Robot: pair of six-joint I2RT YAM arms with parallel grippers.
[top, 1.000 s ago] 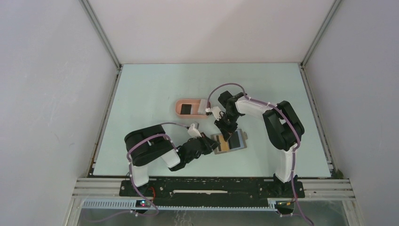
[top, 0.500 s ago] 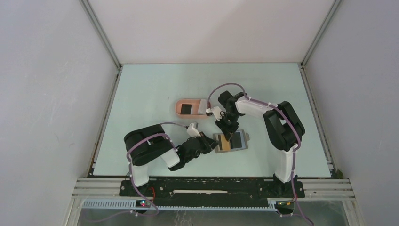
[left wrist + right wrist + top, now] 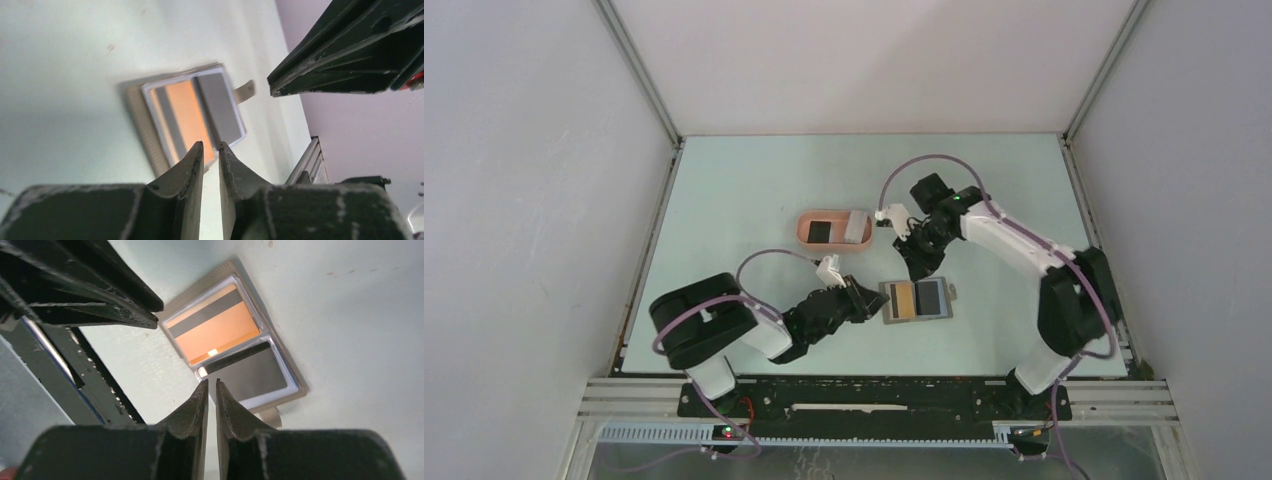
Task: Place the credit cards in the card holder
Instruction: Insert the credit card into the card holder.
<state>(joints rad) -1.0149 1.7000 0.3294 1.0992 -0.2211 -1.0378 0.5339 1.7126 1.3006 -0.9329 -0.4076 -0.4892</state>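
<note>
Standing a slit apart and empty, left and right jaws hang near the wallet [image 3: 888, 303] holding 2 cards [image 3: 902, 300].

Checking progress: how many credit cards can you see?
4: black card and whitish card in the pink tray; orange card and dark card in the open wallet. Others may be hidden underneath.

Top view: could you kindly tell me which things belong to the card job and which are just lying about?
Job: orange card, dark grey card, black card, pale card, pink card holder, folding wallet under two cards.
Lying about: nothing.
</note>
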